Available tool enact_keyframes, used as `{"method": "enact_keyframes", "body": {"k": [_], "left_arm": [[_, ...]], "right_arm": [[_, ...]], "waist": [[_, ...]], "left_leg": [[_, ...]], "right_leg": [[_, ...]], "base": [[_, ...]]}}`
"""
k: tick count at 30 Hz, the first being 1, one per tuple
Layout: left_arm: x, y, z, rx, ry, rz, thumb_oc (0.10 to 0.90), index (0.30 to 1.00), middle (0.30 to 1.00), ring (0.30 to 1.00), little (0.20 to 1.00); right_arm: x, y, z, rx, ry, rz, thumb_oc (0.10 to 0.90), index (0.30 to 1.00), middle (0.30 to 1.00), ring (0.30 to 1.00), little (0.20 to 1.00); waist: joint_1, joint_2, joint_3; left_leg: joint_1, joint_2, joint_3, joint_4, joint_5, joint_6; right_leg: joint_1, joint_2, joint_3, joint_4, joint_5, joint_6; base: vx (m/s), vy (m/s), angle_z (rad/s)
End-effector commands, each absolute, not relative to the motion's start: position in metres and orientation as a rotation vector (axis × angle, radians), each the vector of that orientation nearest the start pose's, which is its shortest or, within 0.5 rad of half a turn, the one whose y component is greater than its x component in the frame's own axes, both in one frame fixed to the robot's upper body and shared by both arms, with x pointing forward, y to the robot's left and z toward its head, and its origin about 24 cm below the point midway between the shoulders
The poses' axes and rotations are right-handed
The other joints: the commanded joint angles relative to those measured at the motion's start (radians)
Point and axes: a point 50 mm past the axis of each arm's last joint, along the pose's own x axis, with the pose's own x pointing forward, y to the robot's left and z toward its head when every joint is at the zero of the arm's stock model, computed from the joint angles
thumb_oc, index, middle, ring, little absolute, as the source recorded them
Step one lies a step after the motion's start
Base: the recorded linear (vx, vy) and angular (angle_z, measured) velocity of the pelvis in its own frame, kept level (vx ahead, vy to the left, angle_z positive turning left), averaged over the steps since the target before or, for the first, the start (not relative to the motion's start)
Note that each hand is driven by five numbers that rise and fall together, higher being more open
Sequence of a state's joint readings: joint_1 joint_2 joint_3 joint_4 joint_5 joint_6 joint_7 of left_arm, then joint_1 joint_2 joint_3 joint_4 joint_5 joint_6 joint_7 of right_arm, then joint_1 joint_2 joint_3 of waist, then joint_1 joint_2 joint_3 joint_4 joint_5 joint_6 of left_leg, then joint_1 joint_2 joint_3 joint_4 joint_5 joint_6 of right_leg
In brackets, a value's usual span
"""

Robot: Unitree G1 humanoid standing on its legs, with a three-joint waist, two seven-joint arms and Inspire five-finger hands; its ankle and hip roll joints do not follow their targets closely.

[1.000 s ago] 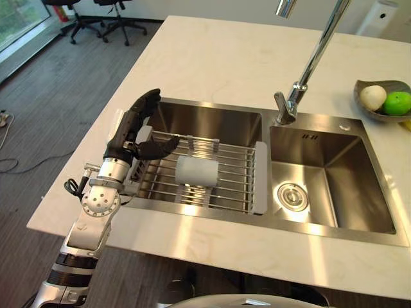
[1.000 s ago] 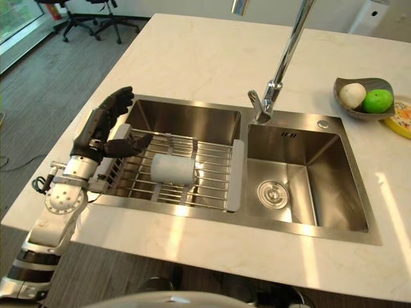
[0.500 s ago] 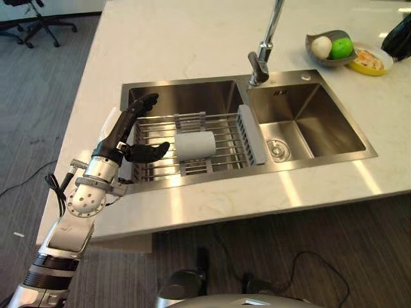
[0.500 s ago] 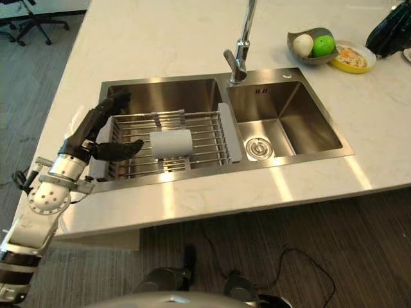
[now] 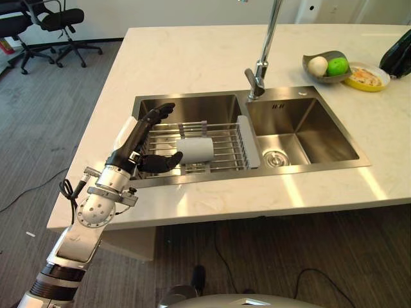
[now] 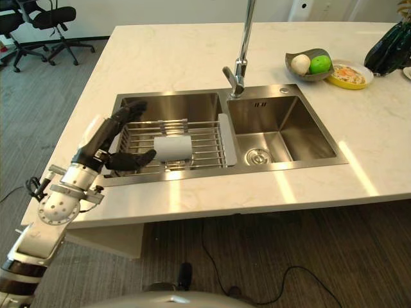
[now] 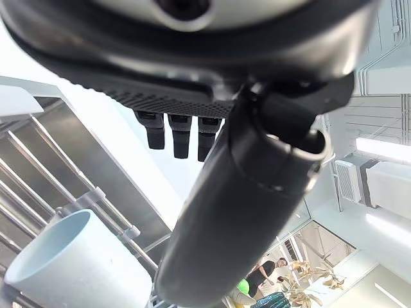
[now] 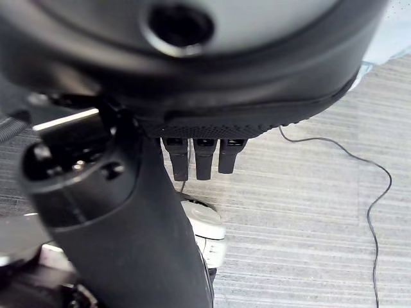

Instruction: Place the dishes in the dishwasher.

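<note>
White cup (image 5: 196,150) lying on its side on the wire rack (image 5: 221,146) across the left sink basin (image 5: 192,109), centre-left of frame, left hand (image 5: 142,139) just left of the cup, fingers straight and spread, holding nothing, right hand (image 8: 128,212) above grey floor (image 8: 308,212), fingers extended, fruit bowl (image 5: 329,65) on the counter (image 5: 192,58), upper right.

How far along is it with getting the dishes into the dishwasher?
Nothing looks done yet. The white cup lies on its side on the wire rack across the left sink basin. The left hand is open beside the cup, holding nothing. The right hand is open over the floor. Grasping, carrying and loading all remain.
</note>
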State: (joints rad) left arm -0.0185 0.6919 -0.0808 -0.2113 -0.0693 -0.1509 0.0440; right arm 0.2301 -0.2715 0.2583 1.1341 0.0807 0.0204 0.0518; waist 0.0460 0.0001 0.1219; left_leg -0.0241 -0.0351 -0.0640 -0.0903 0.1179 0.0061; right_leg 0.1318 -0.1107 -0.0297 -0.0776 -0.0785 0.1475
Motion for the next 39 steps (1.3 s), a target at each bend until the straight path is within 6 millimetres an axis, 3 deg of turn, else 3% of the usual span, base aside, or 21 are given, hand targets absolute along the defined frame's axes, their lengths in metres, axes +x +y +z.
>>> {"method": "enact_keyframes", "body": {"k": [1,2,10,16,20,29,39], "left_arm": [[0.255,0.201,0.192,0.586,-0.665,-0.146,0.8,0.9,0.9,0.9,0.9],[0.256,0.203,0.19,0.592,-0.653,-0.144,0.8,0.9,0.9,0.9,0.9],[0.262,0.188,0.188,0.691,-0.642,-0.24,0.8,0.9,0.9,0.9,0.9],[0.275,0.185,0.19,0.969,-0.635,-0.266,0.8,0.9,0.9,0.9,0.9],[0.283,0.191,0.189,1.136,-0.616,-0.253,0.8,0.9,0.9,0.9,0.9],[0.298,0.201,0.171,1.236,-0.517,-0.204,0.8,0.9,0.9,0.9,0.9],[0.317,0.216,0.168,1.372,-0.451,-0.113,0.8,0.9,0.9,0.9,0.9]], "right_arm": [[0.058,-0.198,-0.168,-0.167,1.223,0.105,0.8,0.9,0.9,0.9,0.9],[0.055,-0.207,-0.167,-0.189,1.223,0.095,0.8,0.9,0.9,0.9,0.9],[0.041,-0.204,-0.173,-0.164,1.315,0.063,0.8,0.9,0.9,0.9,0.9],[0.039,-0.215,-0.172,-0.174,1.327,0.021,0.8,0.9,0.9,0.9,0.9],[0.039,-0.221,-0.171,-0.169,1.33,-0.012,0.8,0.9,0.9,0.9,0.9],[0.03,-0.23,-0.17,-0.181,1.361,-0.054,0.8,0.9,0.9,0.9,0.9],[0.035,-0.236,-0.168,-0.184,1.344,-0.077,0.8,0.9,0.9,0.9,0.9]], "waist": [[-0.008,-0.021,-0.014],[-0.013,-0.021,-0.016],[-0.024,-0.004,-0.031],[-0.032,0.007,-0.037],[-0.035,0.017,-0.041],[-0.047,0.023,-0.046],[-0.055,0.024,-0.047]], "left_leg": [[0.062,0.014,0.013,0.003,-0.135,-0.022],[0.065,0.016,0.012,0.003,-0.136,-0.024],[0.077,0.027,0.013,0.003,-0.139,-0.03],[0.083,0.032,0.019,0.003,-0.138,-0.035],[0.087,0.035,0.022,0.003,-0.14,-0.037],[0.093,0.038,0.033,0.003,-0.146,-0.038],[0.097,0.042,0.048,0.003,-0.152,-0.038]], "right_leg": [[-0.047,0.012,0.0,0.013,0.074,0.01],[-0.044,0.014,-0.001,0.009,0.074,0.009],[-0.033,0.024,0.0,-0.01,0.073,0.006],[-0.032,0.027,0.004,-0.01,0.071,0.009],[-0.031,0.028,0.005,-0.01,0.07,0.01],[-0.032,0.03,0.017,-0.01,0.068,0.011],[-0.04,0.031,0.034,-0.01,0.071,0.014]], "base": [[0.04,-0.044,0.01],[0.04,-0.053,0.01],[0.03,-0.028,0.0],[0.02,-0.02,-0.02],[0.03,-0.009,-0.02],[0.0,0.0,0.0],[0.0,0.003,-0.07]]}}
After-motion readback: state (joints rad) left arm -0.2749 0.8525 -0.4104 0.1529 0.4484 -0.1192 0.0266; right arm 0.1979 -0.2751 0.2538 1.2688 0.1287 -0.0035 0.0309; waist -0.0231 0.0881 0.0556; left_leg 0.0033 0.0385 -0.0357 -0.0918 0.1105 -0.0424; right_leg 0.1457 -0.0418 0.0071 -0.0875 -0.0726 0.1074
